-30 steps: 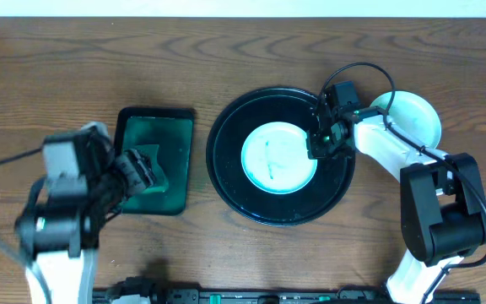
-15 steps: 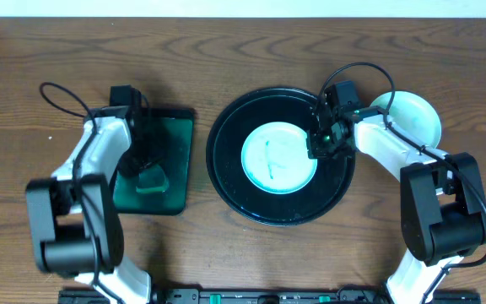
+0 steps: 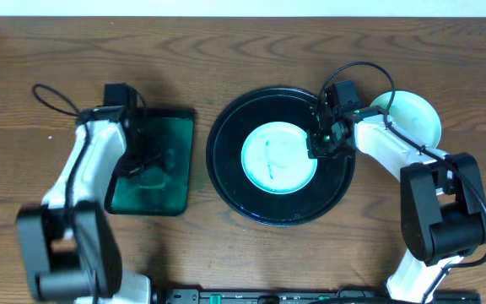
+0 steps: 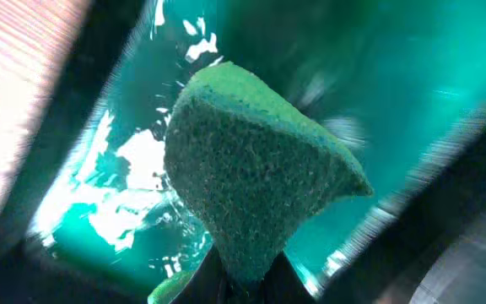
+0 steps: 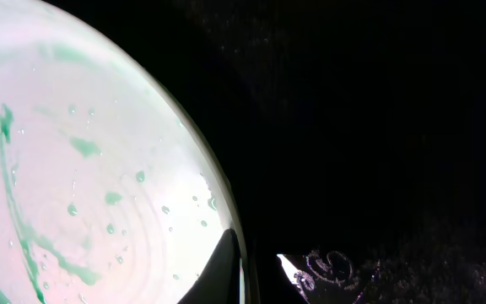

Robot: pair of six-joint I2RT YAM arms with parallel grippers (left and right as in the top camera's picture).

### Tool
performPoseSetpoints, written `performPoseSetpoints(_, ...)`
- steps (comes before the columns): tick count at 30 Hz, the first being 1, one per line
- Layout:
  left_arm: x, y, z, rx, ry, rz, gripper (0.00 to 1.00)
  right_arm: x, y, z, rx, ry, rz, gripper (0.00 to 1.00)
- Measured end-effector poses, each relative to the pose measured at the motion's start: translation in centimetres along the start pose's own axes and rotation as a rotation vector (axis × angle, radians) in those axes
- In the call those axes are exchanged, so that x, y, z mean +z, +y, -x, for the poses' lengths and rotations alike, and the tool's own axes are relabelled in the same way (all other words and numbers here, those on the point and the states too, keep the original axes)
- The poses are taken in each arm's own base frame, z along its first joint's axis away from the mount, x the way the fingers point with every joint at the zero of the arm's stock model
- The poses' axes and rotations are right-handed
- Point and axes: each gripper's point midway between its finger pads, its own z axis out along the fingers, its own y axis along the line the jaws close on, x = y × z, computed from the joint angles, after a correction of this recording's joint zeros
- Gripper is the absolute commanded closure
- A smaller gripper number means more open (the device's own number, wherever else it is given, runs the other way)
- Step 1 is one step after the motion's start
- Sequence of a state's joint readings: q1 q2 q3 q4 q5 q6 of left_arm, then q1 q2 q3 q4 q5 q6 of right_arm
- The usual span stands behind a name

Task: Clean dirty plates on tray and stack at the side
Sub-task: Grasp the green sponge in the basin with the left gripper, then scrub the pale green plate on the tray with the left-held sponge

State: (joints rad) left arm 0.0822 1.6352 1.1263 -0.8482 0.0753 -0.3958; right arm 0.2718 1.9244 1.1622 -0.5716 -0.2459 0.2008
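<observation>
Left gripper point(image 3: 140, 162): jaws pinched on the green wedge-shaped sponge point(image 4: 251, 169), over the small rectangular black-rimmed green tray point(image 3: 171, 181), which sits left of the large round shiny black tray point(image 3: 226, 169). There's green liquid pooled under the sponge.

Right gripper point(image 5: 256, 272): fingers closed either side of the right rim of the small round white plate with teal smears point(image 3: 278, 158), which lies flat at the black tray's centre. We read that as a hold-down for wiping.

Just right of the black tray, a pale cyan round plate point(image 3: 412, 116) sits on the brown wooden table point(image 3: 226, 51). It looks clean; we can't tell whether it's one plate or a stack.

Our estimate: at least one plate is done, and the one in hand is not yet wiped. The sponge has to cross to the black tray and scrub, then the plate goes onto the side pile. We see no third plate.
</observation>
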Motion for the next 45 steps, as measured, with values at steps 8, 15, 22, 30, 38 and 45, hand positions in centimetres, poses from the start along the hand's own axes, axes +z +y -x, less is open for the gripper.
performPoseSetpoints(8,-8.6,-0.5,0.6,0.006,-0.248,-0.125,0.93,0.0,0.0,0.0,0.000,0.000,0.000,0.99)
performPoseSetpoints(15,-10.7,-0.5,0.5,0.011,-0.313,-0.156,0.93,0.0,0.0,0.0,0.000,0.000,0.000,0.99)
performPoseSetpoints(22,-10.8,-0.5,0.5,0.020,-0.315,-0.156,0.93,0.0,0.0,0.0,0.000,0.000,0.000,0.99)
performPoseSetpoints(30,-10.9,-0.5,0.5,0.046,-0.324,-0.152,0.93,0.0,0.0,0.0,0.000,0.000,0.000,0.99)
performPoseSetpoints(38,-11.6,0.3,1.1,0.056,-0.377,-0.106,0.93,0.0,0.0,0.0,0.000,-0.002,0.000,0.99)
performPoseSetpoints(45,-8.8,1.0,1.8,0.046,-0.341,-0.025,0.93,0.0,0.0,0.2,-0.002,-0.008,0.002,0.99)
